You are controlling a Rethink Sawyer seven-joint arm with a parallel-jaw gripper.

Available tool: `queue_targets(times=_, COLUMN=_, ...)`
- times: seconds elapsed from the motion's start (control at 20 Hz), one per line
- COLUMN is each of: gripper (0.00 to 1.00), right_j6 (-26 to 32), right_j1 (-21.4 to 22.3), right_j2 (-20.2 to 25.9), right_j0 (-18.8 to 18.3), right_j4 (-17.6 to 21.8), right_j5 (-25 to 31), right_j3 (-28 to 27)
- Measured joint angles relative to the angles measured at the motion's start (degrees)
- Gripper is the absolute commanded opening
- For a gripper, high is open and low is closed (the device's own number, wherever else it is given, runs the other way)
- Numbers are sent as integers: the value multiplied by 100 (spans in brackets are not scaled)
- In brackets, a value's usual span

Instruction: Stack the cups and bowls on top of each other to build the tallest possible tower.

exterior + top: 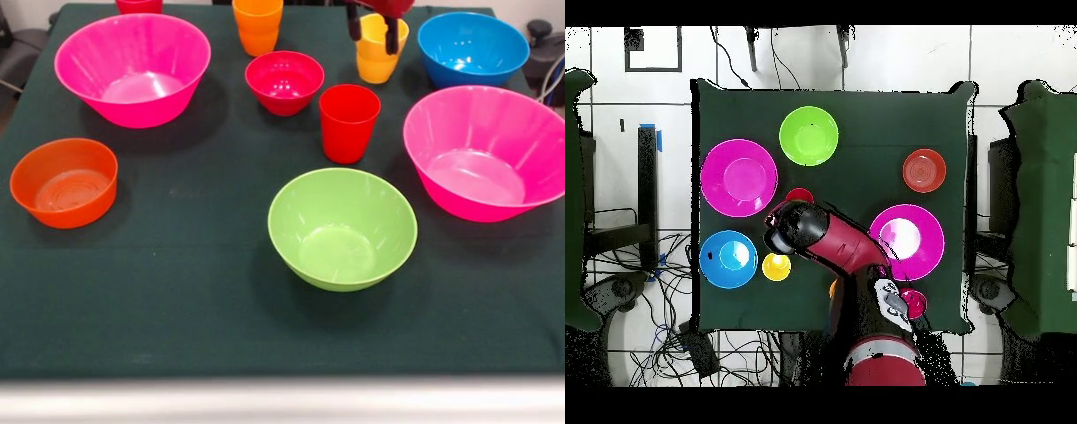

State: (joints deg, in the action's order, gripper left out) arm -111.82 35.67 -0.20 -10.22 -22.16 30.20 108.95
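Note:
My gripper hangs open at the rim of the yellow cup, one finger left of it and one in front. The red cup and orange cup stand apart. Bowls sit singly on the dark cloth: lime-green, blue, small crimson, small orange, and hot-pink ones at left and right. No tower shows, nothing is stacked. From overhead, my arm hides the crimson bowl, with the yellow cup beside its head.
A further small red vessel peeks in at the far table edge. The green cloth table ends close in front of the lime-green bowl. Overhead, cables and chairs ring the table.

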Motion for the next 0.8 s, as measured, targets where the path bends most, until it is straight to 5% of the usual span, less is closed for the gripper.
queue_targets(times=0.8, gripper=100, right_j6=0, right_j1=89, right_j2=78, right_j0=335, right_j4=-1, right_j5=0, right_j3=327)
